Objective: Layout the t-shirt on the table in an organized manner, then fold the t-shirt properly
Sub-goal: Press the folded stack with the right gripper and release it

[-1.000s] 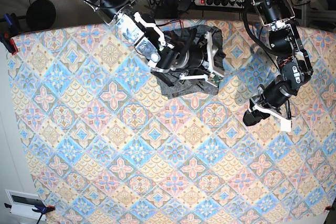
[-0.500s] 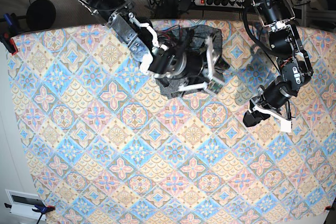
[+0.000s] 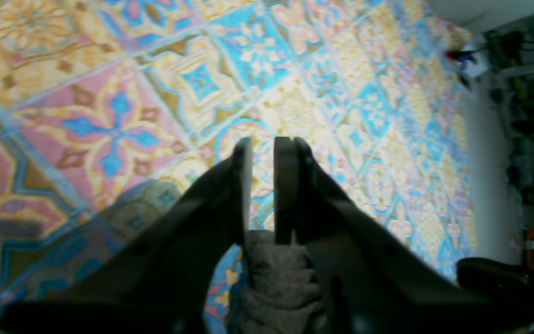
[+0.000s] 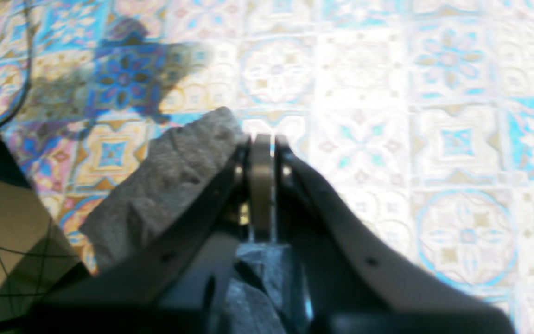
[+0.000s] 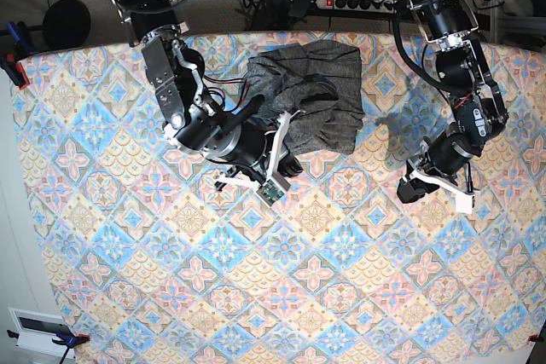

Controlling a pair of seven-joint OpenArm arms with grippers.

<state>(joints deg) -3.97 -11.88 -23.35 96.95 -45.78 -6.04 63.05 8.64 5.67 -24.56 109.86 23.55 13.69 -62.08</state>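
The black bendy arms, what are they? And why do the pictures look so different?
They are two robot arms, the right arm and the left arm. One picture looks down from above on the table, covered in flowery tiled cloth, where a grey t-shirt lies crumpled. The other two come from little cameras on the wrists, looking along each claw. The right claw is shut, up in the air, clear of the grey shirt. The left claw is open a crack above bare tablecloth.
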